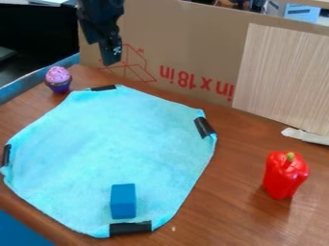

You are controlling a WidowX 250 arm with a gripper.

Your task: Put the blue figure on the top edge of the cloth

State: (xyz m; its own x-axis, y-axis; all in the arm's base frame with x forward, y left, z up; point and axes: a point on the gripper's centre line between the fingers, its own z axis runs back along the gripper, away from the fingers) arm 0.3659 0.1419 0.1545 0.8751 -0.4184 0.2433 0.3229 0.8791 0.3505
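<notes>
Cardboard [193, 33] stands along the back of the brown bench [212, 211], with a pale panel [283, 77] against its right part. The cloth [116, 139] lies spread out, strips of black tape at its edges. The block [122, 201], which I take for the blue figure, sits on the cloth near its bottom edge, just beside the bottom tape [130, 228]. So the main job looks undone: it has to be picked up and set down at the top edge, across the cloth. The hand [110, 60] hangs over the back of the bench, beyond that top edge and well apart from the block; whether it is open or closed, I can't tell. As for containers, the toy cupcake's [57, 79] pink top sits in a purple cup. A red pepper [284, 175] stands to the right.
</notes>
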